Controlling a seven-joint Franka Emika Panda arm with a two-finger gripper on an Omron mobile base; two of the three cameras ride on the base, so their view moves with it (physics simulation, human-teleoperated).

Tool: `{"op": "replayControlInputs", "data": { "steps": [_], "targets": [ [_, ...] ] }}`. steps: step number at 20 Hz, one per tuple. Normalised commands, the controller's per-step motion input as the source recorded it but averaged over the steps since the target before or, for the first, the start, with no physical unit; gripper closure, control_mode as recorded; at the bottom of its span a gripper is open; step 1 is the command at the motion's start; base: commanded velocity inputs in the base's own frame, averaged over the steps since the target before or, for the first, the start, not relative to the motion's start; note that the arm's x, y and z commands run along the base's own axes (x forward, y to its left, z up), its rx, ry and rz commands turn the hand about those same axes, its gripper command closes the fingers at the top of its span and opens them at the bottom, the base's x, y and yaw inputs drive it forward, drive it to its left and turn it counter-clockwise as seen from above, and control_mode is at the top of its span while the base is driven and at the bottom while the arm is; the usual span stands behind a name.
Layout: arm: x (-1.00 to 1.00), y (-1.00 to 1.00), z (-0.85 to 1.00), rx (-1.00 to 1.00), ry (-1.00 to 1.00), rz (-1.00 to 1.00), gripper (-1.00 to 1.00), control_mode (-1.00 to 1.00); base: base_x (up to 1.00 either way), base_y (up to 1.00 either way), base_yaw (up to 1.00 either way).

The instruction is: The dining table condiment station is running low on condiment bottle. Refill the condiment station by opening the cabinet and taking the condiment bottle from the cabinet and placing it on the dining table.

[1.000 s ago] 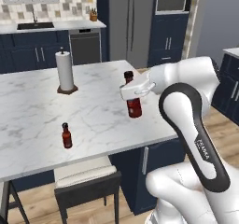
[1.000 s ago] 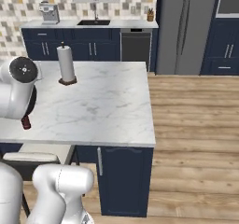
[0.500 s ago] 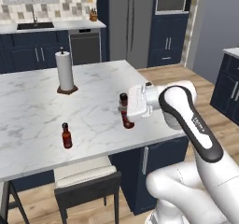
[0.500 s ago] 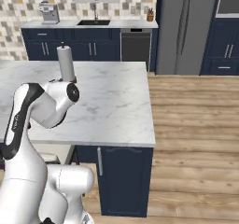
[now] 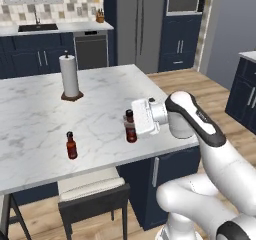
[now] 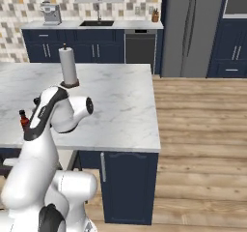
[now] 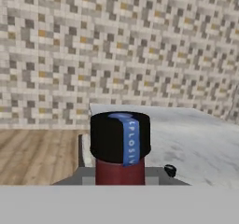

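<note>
A second small red sauce bottle (image 5: 71,145) is standing upright well to the left of the claw (image 5: 133,128), clear of it. A paper towel roll (image 5: 69,77) is standing on its dark base farther off, beyond the claw and to its left. A cushioned stool (image 5: 92,194) is sitting low, nearer than the claw. A dishwasher (image 5: 91,49) and a tall refrigerator (image 5: 136,26) are standing far behind it.

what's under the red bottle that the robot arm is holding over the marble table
The white grey-veined marble dining table lies beneath the orange-red black-capped condiment bottle. The bottle's base covers the contact spot, so whether it rests or hovers cannot be told.
</note>
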Motion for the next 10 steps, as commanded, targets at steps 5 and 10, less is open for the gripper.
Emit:
{"op": "replayControlInputs", "data": {
  "steps": [5,10],
  "targets": [
    [0.48,0.01,-0.35,0.13,-0.01,0.11,1.0,-1.0,0.0,0.0,0.0],
    [0.47,0.17,-0.42,0.04,-0.12,0.1,1.0,-1.0,0.0,0.0,0.0]
  ]
}}
